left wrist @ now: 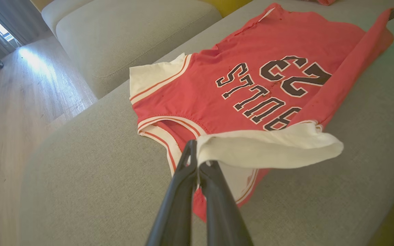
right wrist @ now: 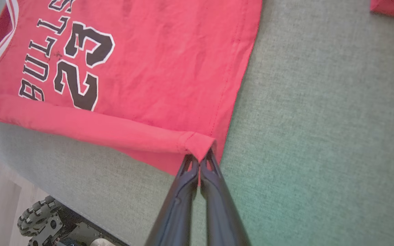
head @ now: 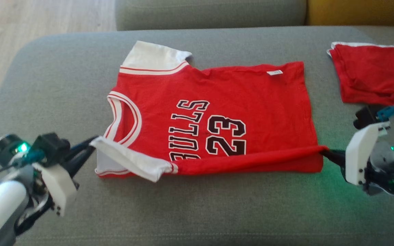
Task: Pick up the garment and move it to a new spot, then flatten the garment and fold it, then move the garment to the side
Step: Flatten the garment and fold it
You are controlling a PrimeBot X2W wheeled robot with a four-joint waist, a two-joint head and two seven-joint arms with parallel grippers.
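Note:
The garment [head: 217,102] is a red jersey with white sleeves and black "BULLS 23" lettering, lying flat on the grey sofa cushion [head: 56,85]. Its near long edge is lifted and rolled inward. My left gripper [head: 92,143] is shut on the white sleeve end of that edge, seen close up in the left wrist view [left wrist: 197,155] with the garment [left wrist: 268,68] stretching away. My right gripper [head: 325,152] is shut on the red hem corner; in the right wrist view the gripper [right wrist: 200,159] pinches the folded corner of the garment [right wrist: 149,61].
A second red garment [head: 371,75], folded, lies at the cushion's far right. Another sofa cushion [head: 210,13] runs along the back. Wooden floor [head: 29,20] lies to the far left. My wheeled base [right wrist: 39,218] shows below the cushion's front edge.

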